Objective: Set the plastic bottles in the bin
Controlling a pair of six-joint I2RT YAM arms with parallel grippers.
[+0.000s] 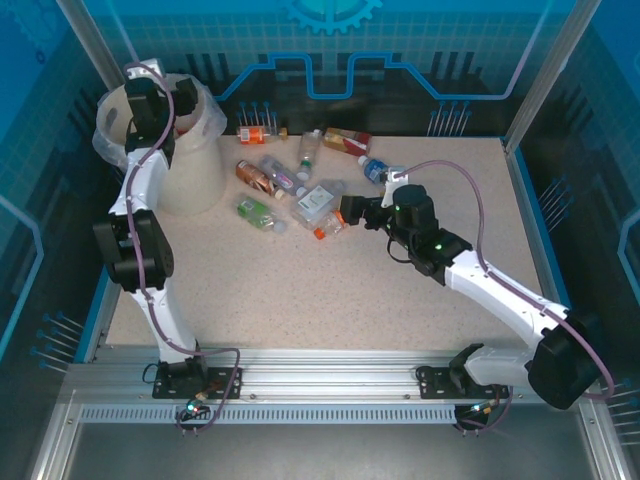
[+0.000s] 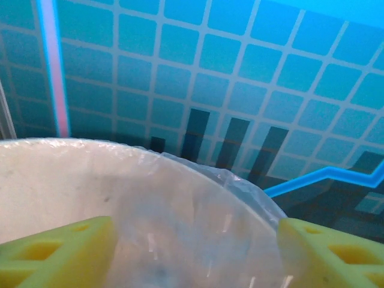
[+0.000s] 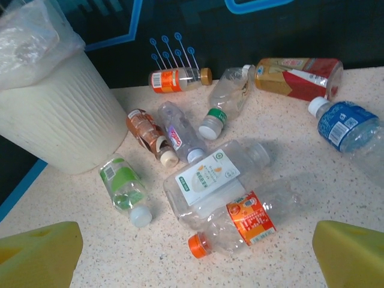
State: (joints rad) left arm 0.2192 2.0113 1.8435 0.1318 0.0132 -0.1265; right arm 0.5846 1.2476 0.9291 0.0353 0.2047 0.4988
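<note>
A speckled beige worktop [image 1: 330, 290] has a thin blue border [image 1: 530, 215] along its sides. A silver slotted aluminium rail [image 1: 330, 365] runs across its near edge. Behind stands a blue grid-patterned backdrop [image 1: 420, 40] bearing a pale gear emblem [image 1: 332, 12], flanked by slanted metal posts [image 1: 555, 70].

Large round cream-white plastic bin [image 1: 195, 178] stands far left on speckled beige tabletop [image 1: 350, 300]; small clear plastic bottles [image 1: 318, 200] lie clustered just right of it, toward the back.
</note>
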